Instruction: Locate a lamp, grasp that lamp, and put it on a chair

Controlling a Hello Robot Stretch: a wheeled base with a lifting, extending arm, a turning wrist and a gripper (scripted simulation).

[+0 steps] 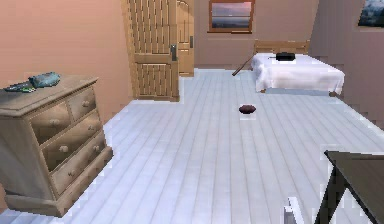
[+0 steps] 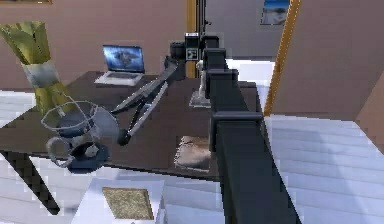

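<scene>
A desk lamp (image 2: pixel 88 128) with a round shade is at the front edge of the dark table (image 2: pixel 150 140) at the arm side view's left. My arm (image 2: pixel 235 140) reaches out over the table as a dark bar. The gripper's wrist sits at its far end, left of the two white marker squares, and its long grey fingers reach down and left to the lamp. I cannot tell whether it holds anything, since the lamp and table lie at and behind it.
On the table are a laptop (image 2: pixel 122 62), a vase of yellow stems (image 2: pixel 38 65) and a tan flat thing (image 2: pixel 192 150). The forward view has a dresser (image 1: pixel 55 135) at left, a door (image 1: pixel 155 50), a bed (image 1: pixel 295 70), a small dark thing (image 1: pixel 247 108) on the floor and a table corner (image 1: pixel 355 180).
</scene>
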